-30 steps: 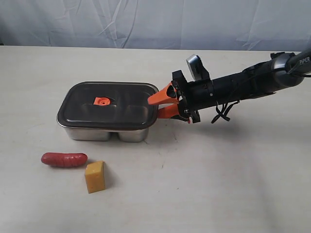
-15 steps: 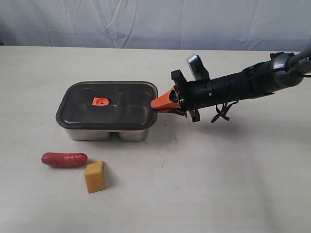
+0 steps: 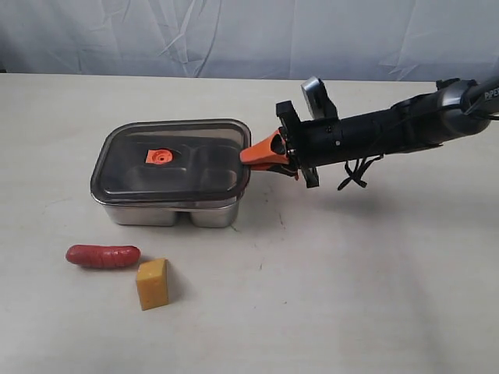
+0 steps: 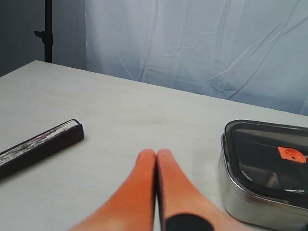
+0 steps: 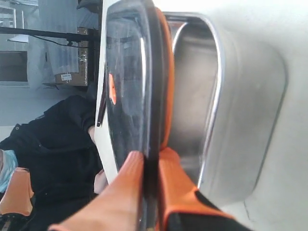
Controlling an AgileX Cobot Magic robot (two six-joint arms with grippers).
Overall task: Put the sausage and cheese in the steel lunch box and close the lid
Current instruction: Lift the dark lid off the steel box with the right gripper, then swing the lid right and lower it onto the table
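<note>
lid (image 3: 168, 160): near edge pinched between the right gripper (image 3: 251, 153) fingers, tilted clear of the steel lunch box (image 3: 171, 212) rim at that end | sausage (image 3: 103, 255), cheese (image 3: 153, 284): on table (image 3: 351, 273), well apart from that gripper, past the box | left gripper (image 4: 153, 155): fingers pressed together on nothing, box well apart from its tips

The steel lunch box (image 3: 168, 212) gleams, polished metal; the lid (image 3: 195, 167) is glossy, dark translucent plastic. The sausage (image 3: 103, 255) shines smooth; the cheese (image 3: 153, 284) looks matt; the table (image 3: 351, 273) is dull and matt, the backdrop (image 3: 234, 39) creased cloth.
</note>
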